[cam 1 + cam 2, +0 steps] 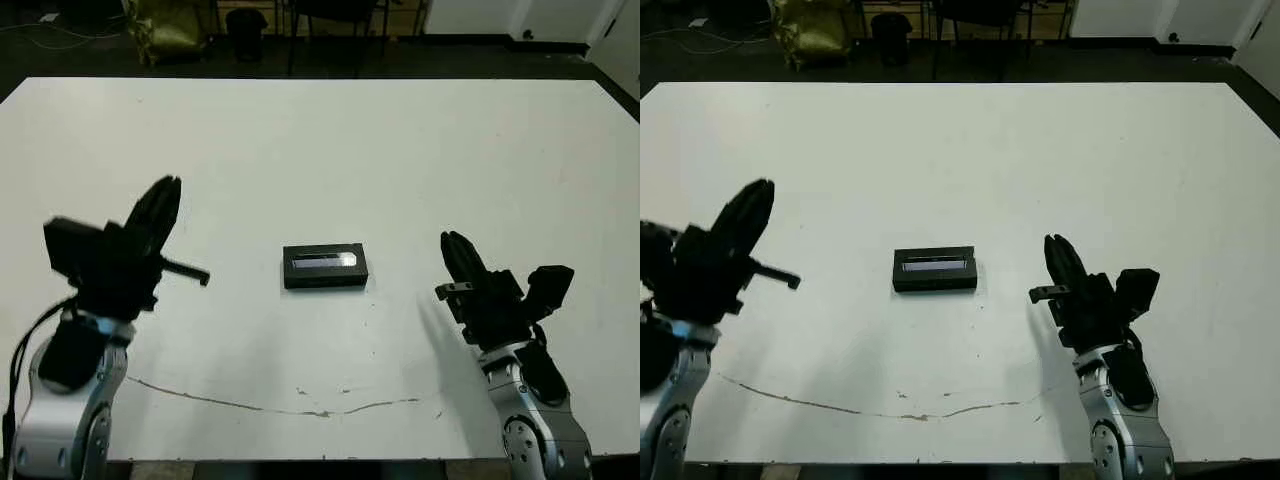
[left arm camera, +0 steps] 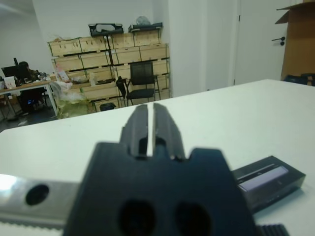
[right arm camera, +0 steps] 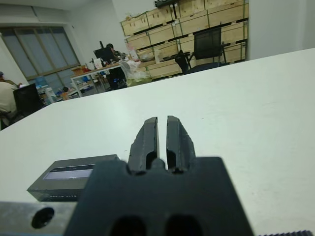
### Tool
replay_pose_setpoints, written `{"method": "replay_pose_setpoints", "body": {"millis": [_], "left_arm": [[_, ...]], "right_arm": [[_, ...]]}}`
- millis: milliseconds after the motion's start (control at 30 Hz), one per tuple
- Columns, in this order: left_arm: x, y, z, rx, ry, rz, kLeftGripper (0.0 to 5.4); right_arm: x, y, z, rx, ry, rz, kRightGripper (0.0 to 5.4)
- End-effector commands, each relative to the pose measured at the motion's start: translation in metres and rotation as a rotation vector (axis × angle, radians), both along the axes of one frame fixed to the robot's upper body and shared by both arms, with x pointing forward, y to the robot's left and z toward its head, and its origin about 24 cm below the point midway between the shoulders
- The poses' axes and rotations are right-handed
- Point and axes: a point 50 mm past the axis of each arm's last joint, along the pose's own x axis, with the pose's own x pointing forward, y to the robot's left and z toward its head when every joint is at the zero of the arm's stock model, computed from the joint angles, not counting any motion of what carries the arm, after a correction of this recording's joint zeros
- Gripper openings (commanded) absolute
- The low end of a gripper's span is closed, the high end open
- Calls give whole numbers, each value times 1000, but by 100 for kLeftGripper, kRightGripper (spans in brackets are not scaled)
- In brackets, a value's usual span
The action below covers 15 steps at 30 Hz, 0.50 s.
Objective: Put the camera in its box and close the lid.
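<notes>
Item 1, tabletop [image 1: 320,140]: white, broad, with a thin dark crack or scratch line [image 1: 300,408] running along the near edge at 6 o'clock.

Item 2, lid [image 1: 326,266]: black rectangular cover with a glossy greyish strip along its top, lying flat at the centre of the tabletop, long side across the view. It sits squarely on the box, of which only the dark front wall shows beneath; the set reads as closed. The camera cannot be seen; whether it lies inside cannot be told.

Item 3, left gripper [image 1: 165,195]: raised above the tabletop at 9 o'clock from the lid, well apart from it, fingers pressed nearly together with only a thin slit between them, holding nothing. Its wrist view shows the lid off to one side of the gripper body.

Item 4, right gripper [image 1: 457,250]: at 3 o'clock from the lid, near but not touching, fingers likewise drawn together with a narrow slit, empty.

Item 5, background: stacked wooden crates [image 2: 110,56], a black office chair [image 2: 139,83], and seated persons at desks [image 3: 106,51] beyond the tabletop.
</notes>
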Motion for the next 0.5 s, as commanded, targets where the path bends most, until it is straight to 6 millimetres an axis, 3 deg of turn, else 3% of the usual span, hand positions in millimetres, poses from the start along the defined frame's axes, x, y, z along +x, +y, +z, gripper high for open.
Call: {"method": "replay_pose_setpoints", "body": {"millis": [33,200,500], "left_arm": [[-8,-1,-26,-47,41,26,3],[-16,-8,-46,-67,67,68,3],[-14,-11,-52,-77,78,151,3]], "right_arm": [[0,-3,-4,-18,21,-16,0],[0,-4,-6,-45,28,-30,0],[0,-4,-10,-22,19,-14,0]]}}
